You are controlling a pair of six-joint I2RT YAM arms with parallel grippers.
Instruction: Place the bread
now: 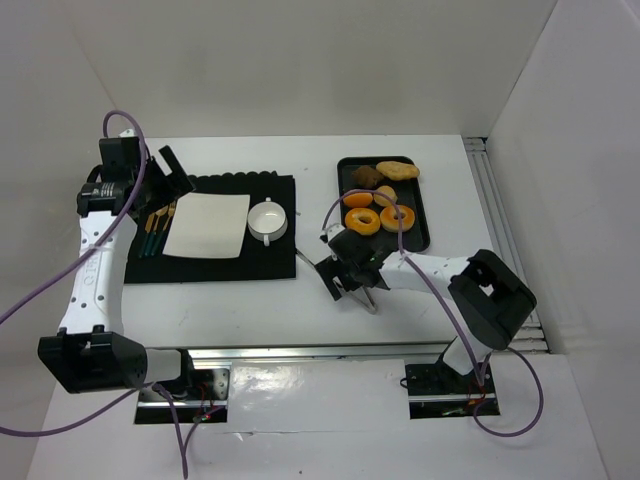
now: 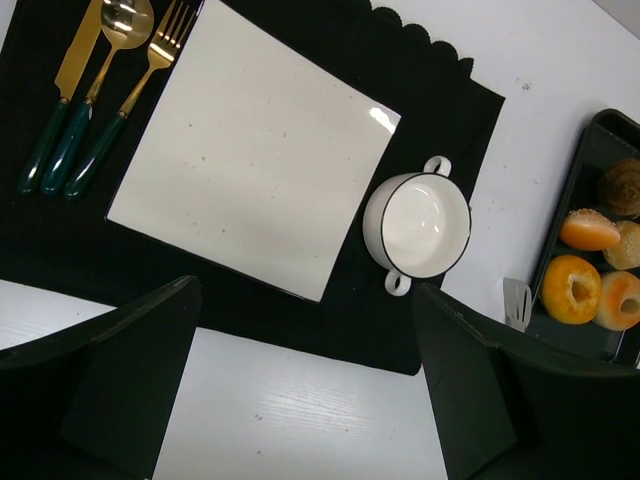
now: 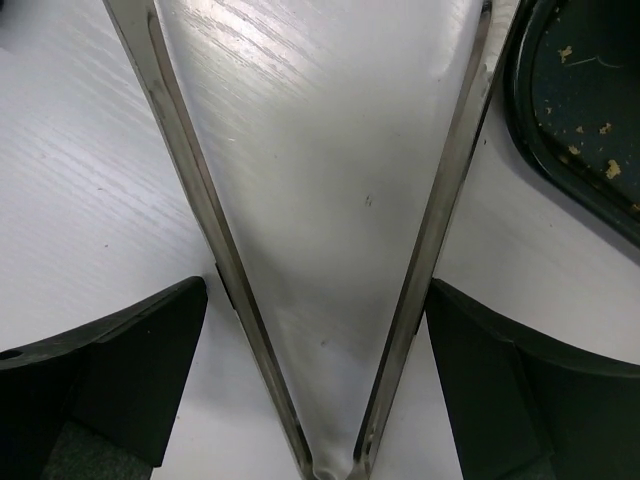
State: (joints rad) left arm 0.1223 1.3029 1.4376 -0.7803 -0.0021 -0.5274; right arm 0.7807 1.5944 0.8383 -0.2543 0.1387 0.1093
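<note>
The bread (image 1: 397,217), a golden-brown ring doughnut, lies on the black tray (image 1: 415,235) beside a paler orange-yellow ring (image 1: 362,221). It also shows at the right edge of the left wrist view (image 2: 620,300). My right gripper (image 1: 350,272) is just in front of the tray's near left corner, and its open fingers are around the two arms of metal tongs (image 3: 190,150). The tongs are spread in a V over bare table with nothing between them. My left gripper (image 1: 165,170) is open and empty, high over the far left of the black mat (image 2: 430,110).
The tray also holds an orange bun (image 1: 358,199), a dark brown piece (image 1: 367,176) and a tan loaf (image 1: 398,170). The mat carries a white square plate (image 1: 208,225), a white two-handled bowl (image 1: 267,220) and green-handled gold cutlery (image 1: 155,230). The tray's corner (image 3: 590,120) is right of the tongs.
</note>
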